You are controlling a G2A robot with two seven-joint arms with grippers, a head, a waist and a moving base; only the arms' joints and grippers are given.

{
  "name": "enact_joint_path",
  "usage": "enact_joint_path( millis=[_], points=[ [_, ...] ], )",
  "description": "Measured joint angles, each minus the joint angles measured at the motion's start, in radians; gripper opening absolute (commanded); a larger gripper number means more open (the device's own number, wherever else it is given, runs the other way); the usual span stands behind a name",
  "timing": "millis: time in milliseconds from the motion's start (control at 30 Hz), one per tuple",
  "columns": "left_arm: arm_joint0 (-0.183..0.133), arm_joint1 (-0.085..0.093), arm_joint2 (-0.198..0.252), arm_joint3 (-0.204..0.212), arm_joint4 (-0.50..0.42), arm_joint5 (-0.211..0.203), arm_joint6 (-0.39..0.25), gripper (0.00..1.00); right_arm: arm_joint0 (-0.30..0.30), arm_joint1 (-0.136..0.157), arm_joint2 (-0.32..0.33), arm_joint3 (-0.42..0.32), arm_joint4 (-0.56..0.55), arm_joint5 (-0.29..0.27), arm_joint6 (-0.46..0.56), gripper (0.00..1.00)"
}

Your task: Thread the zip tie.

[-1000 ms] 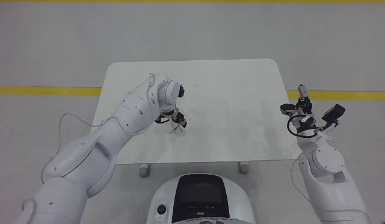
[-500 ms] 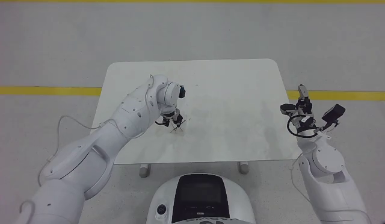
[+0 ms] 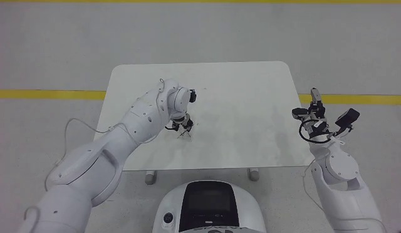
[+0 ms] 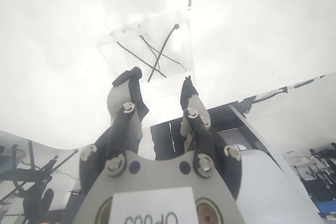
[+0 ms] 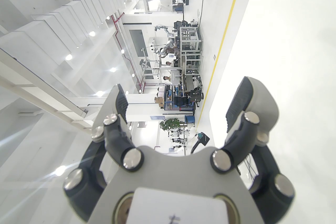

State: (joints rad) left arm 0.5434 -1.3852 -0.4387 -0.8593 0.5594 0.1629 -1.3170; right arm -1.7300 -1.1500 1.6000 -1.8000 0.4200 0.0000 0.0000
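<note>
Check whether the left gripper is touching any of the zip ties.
Apart. In the left wrist view, clear space separates both fingers of the left gripper from the zip ties.

From above, the zip ties (image 3: 186, 133) are too small to separate beneath the left claw (image 3: 181, 127).

Your robot's left arm (image 3: 125, 133) is a chain of glossy white shells, with a thin grey cable (image 3: 67, 125) looping beside it. The right arm (image 3: 341, 170) is white too, with black cabling at its wrist. On the left gripper (image 4: 161, 76) you'll see a grey plate, black links, silver clipped pins, black-wrapped fingers (image 4: 136, 93) and a white label (image 4: 153, 205). The right gripper (image 5: 182, 86) has ribbed black pads (image 5: 237, 101) and round silver screws.
</note>
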Motion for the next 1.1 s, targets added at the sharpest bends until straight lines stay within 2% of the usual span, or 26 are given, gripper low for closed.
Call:
enact_joint_path(
  millis=[200,533,900,1100],
  points=[
    [-0.007,-0.027,0.023,0.054,-0.015,0.001,0.018,0.32,0.0,0.0,0.0,0.0,0.0,0.0,0.0,1.0],
    [-0.027,-0.083,0.06,0.188,-0.048,-0.024,0.053,0.3,0.0,0.0,0.0,0.0,0.0,0.0,0.0,1.0],
    [-0.046,-0.134,0.077,0.313,-0.091,-0.044,0.089,0.21,0.0,0.0,0.0,0.0,0.0,0.0,0.0,1.0],
    [-0.055,-0.161,0.079,0.375,-0.124,-0.051,0.111,0.21,0.0,0.0,0.0,0.0,0.0,0.0,0.0,1.0]
  ],
)
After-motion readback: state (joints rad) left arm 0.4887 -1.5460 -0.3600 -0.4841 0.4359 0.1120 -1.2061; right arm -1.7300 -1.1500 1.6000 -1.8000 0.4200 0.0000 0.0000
